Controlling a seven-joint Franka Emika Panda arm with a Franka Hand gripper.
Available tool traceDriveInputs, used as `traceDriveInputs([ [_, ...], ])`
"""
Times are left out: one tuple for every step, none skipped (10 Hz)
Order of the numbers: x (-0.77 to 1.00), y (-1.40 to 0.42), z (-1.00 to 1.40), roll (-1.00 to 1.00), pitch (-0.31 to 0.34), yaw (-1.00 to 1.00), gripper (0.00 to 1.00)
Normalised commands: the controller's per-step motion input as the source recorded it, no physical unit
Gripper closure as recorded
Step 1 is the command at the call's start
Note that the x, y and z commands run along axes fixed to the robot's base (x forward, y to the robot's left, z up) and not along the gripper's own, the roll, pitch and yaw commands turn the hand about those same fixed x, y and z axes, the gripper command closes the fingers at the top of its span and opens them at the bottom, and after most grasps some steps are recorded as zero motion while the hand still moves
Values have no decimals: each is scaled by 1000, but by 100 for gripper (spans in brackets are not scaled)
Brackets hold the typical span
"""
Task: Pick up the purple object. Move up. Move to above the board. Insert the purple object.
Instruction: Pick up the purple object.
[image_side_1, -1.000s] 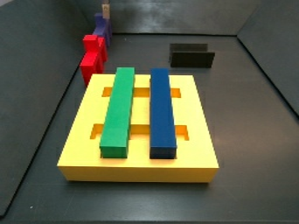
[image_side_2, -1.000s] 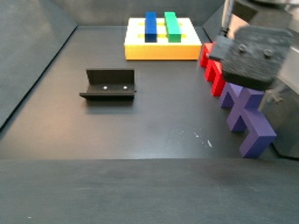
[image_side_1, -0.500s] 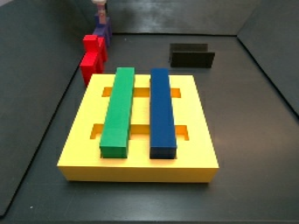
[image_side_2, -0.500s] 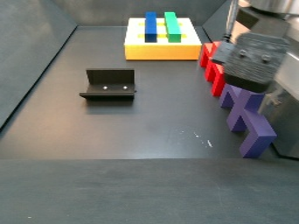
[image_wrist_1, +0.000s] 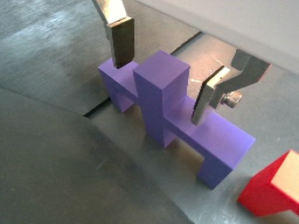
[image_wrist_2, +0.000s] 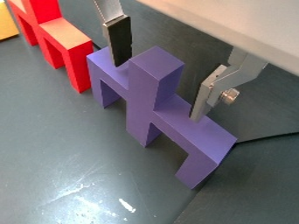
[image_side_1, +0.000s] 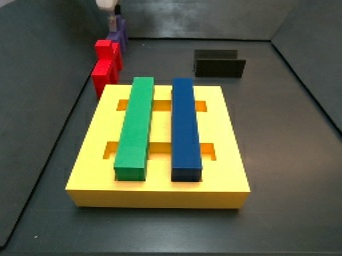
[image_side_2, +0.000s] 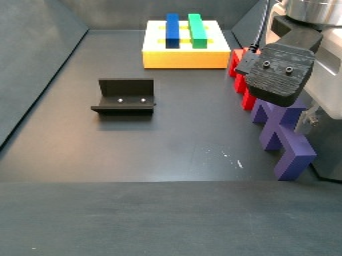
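The purple object (image_wrist_2: 158, 105) is lying on the dark floor just beside a red stepped block (image_wrist_2: 56, 42), its raised centre ridge sitting between the two fingers of the gripper (image_wrist_2: 163, 63), which is hanging spread apart over the piece. In both wrist views the silver finger plates are flanking the ridge, one finger (image_wrist_1: 121, 39) showing its dark pad near the crossbar and the opposite one (image_wrist_1: 219, 87) standing slightly off the ridge; whether either pad is touching the purple surface cannot be told, and the piece is resting on the floor rather than being carried. In a side view the gripper's dark body (image_side_2: 278, 72) is covering the upper part of the purple object (image_side_2: 285, 135), whose lower legs are showing below it, with the red block (image_side_2: 245, 85) lying just behind. The board (image_side_1: 160, 148) is sitting right beside the red block, carrying a long green bar (image_side_1: 135, 125) and a long dark blue bar (image_side_1: 187, 125) side by side in its slots. A dark fixture (image_side_2: 124, 98) is standing alone on the floor, apart from both the board (image_side_2: 183, 55) and the gripper.
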Motion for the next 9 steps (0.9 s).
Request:
traceDriveInputs([
  [0, 0, -43, 0, 0, -97, 0],
  [3, 11, -57, 0, 0, 0, 0],
  [14, 11, -46, 0, 0, 0, 0],
  [20, 0, -51, 0, 0, 3, 0],
  [11, 0, -51, -3, 0, 0, 0],
  [6, 0, -69, -7, -6, 26, 0],
  [0, 23, -83, -9, -10, 54, 0],
  [0, 40, -89, -10, -9, 80, 0],
  [0, 60, -109, -11, -9, 109, 0],
])
